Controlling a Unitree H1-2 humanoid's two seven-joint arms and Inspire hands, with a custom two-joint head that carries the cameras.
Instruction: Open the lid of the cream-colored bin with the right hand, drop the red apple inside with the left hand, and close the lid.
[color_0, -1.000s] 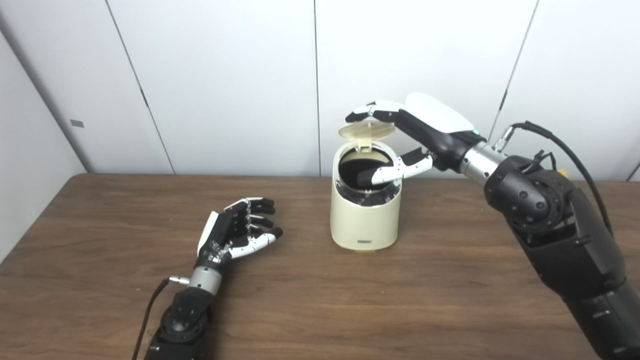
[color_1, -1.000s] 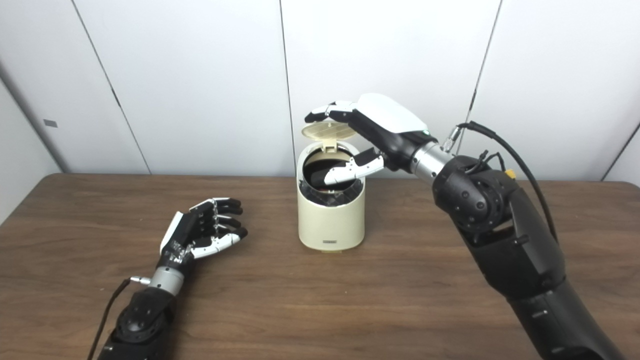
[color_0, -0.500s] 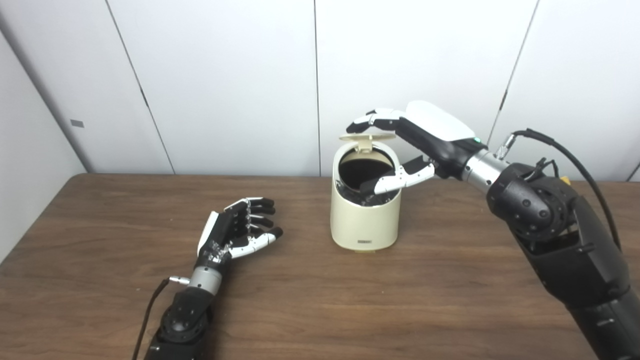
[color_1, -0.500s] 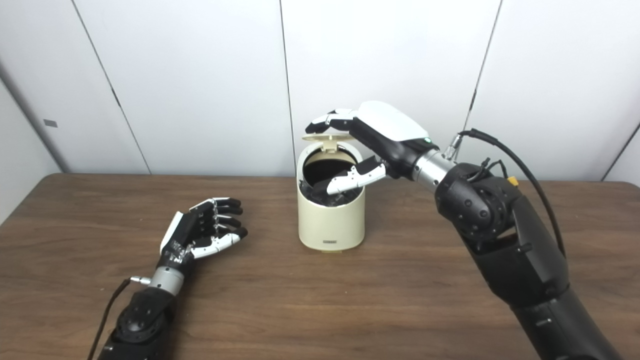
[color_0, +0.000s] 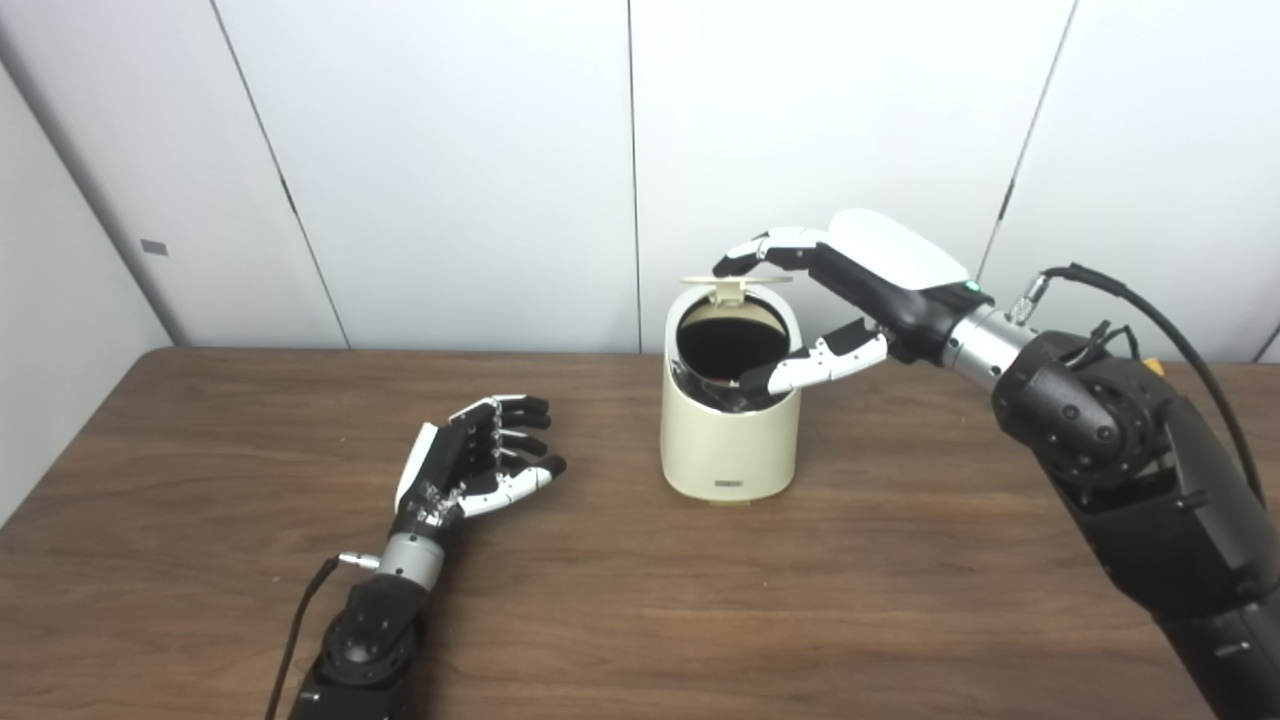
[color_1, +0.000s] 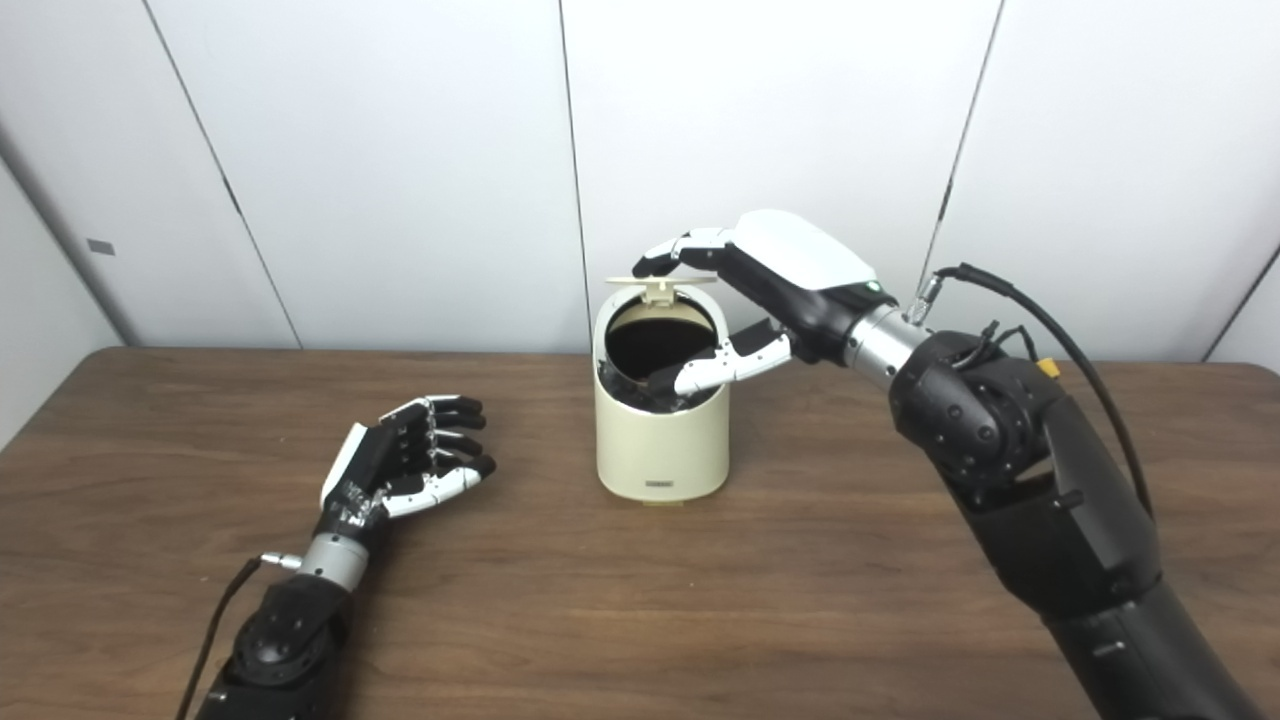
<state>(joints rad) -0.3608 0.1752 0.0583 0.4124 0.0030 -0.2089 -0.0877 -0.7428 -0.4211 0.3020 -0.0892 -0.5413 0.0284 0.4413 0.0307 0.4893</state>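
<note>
The right hand (color_0: 850, 300), fingers spread and grasping nothing, pressed the lid (color_0: 735, 281) down over the cream-colored bin (color_0: 730, 440) — closing unfinished; the left hand (color_0: 470, 465) hovered empty, apple unseen — presumably inside

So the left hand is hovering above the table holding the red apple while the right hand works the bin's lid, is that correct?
Not quite: the left hand hovers above the table empty, with no apple in sight in the left eye view. The right hand is indeed at the bin's lid.
</note>
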